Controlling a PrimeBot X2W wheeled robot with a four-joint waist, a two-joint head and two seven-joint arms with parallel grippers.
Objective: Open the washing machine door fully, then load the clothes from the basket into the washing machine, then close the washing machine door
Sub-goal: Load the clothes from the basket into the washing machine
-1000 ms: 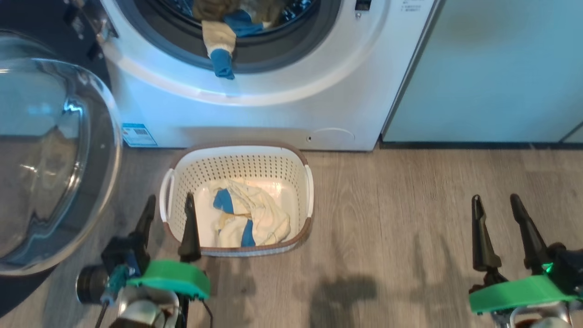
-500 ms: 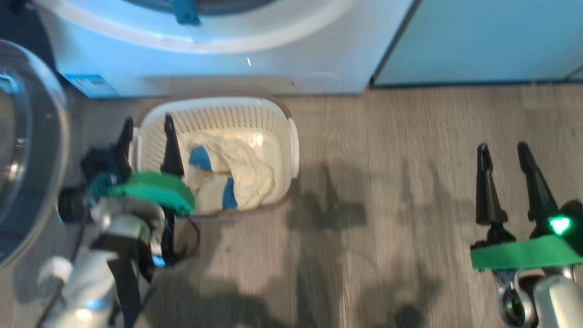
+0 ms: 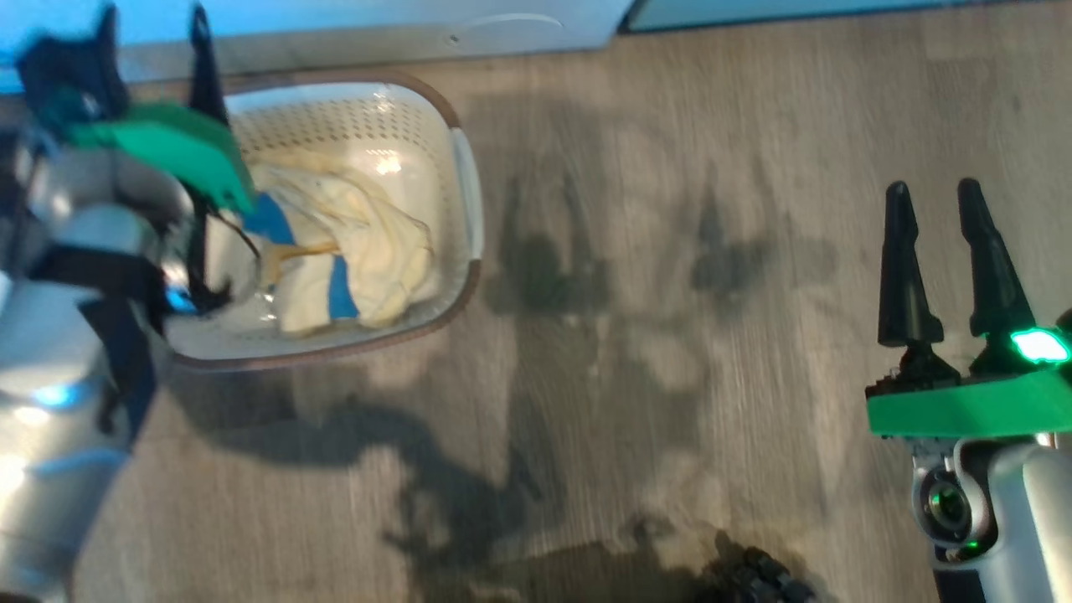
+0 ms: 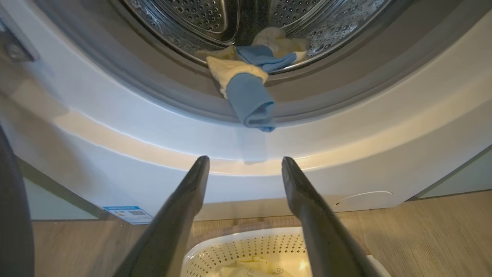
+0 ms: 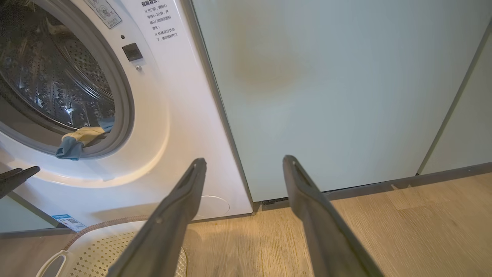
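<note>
The basket (image 3: 466, 193) stands on the floor just in front of the washing machine (image 4: 346, 154). The cream clothes (image 3: 368, 243) with blue patches lie in it. My left gripper (image 3: 153, 12) is open and empty over the basket's far left corner, and its arm covers the basket's left side. In the left wrist view the left gripper (image 4: 244, 161) points at the machine's front below the uncovered drum (image 4: 184, 15). A cream and blue garment (image 4: 250, 96) hangs over the grey gasket. A dark curved edge (image 4: 11, 215) at the left looks like the door's rim. My right gripper (image 3: 931, 188) is open and empty over bare floor, far right of the basket.
A pale teal cabinet (image 5: 326, 96) adjoins the machine's right side. Wood-look floor (image 3: 670, 335) spreads between the basket and the right gripper. A dark knobbly object (image 3: 754, 578) shows at the head view's bottom edge.
The head camera has tilted down, so the machine has slid out of the top. My left arm has moved forward over the basket's left side. Both grippers stay open.
</note>
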